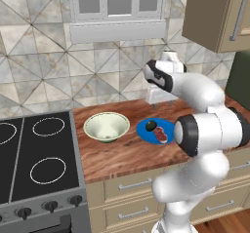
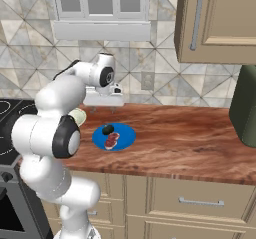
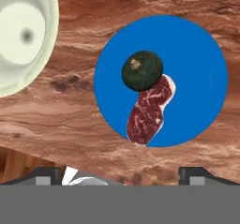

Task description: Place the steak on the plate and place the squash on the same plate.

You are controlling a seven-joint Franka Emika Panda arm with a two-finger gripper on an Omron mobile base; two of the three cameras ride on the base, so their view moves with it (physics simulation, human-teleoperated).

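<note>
My gripper (image 3: 120,174) is spread wide, holding nothing, up above the table (image 3: 56,110). Blue plate (image 3: 197,68) carries both items: squash (image 3: 142,70) at about 10 o'clock from plate centre, touching the steak (image 3: 149,111), which runs toward the 7 o'clock rim (slightly overhanging). Pale bowl (image 3: 23,35) sits off at 9 o'clock.
</note>
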